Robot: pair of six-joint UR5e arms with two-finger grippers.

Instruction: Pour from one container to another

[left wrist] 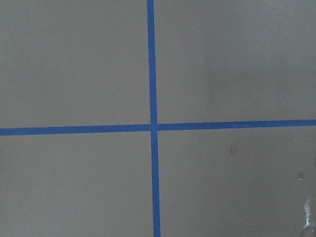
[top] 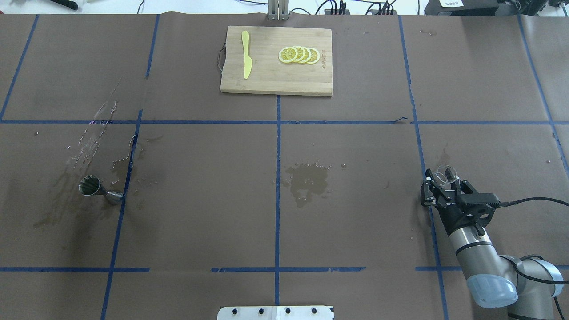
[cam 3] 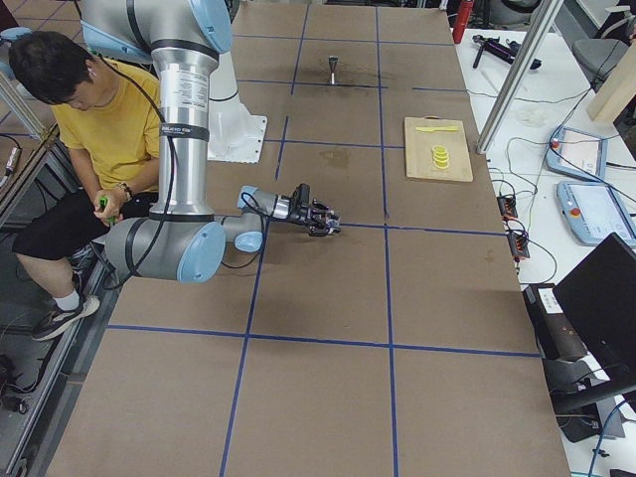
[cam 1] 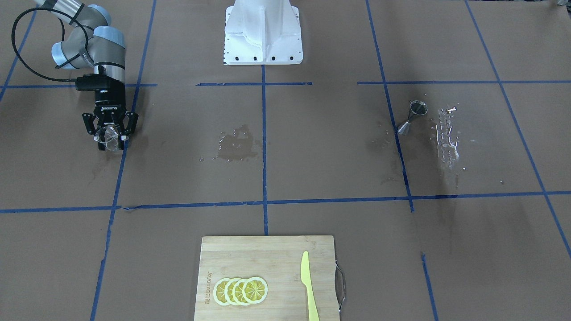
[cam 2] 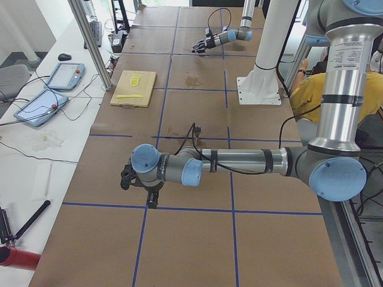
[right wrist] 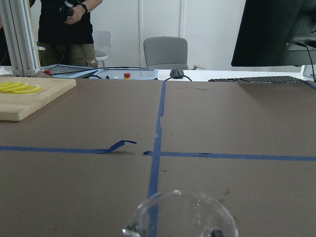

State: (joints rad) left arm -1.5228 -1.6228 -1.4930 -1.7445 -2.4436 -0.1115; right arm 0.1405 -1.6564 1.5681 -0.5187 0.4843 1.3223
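My right gripper (top: 441, 183) is shut on the small clear glass (top: 446, 175), low over the table on its right side. The front-facing view shows the same gripper (cam 1: 109, 135) and glass (cam 1: 108, 139) at its left. The glass rim (right wrist: 180, 217) fills the bottom of the right wrist view. The steel hourglass jigger (top: 98, 190) stands far across the table on the left side, also visible as a small jigger (cam 1: 412, 117) in the front-facing view. My left gripper (cam 2: 152, 200) shows only in the exterior left view, pointing down at a tape cross; it is wide open.
A wooden cutting board (top: 266, 82) at the far middle edge carries lemon slices (top: 299, 54) and a yellow knife (top: 246, 60). A wet patch (top: 306, 178) marks the table centre, and spill streaks (cam 1: 447, 138) lie beside the jigger. A seated person (cam 3: 99, 129) is by the robot base.
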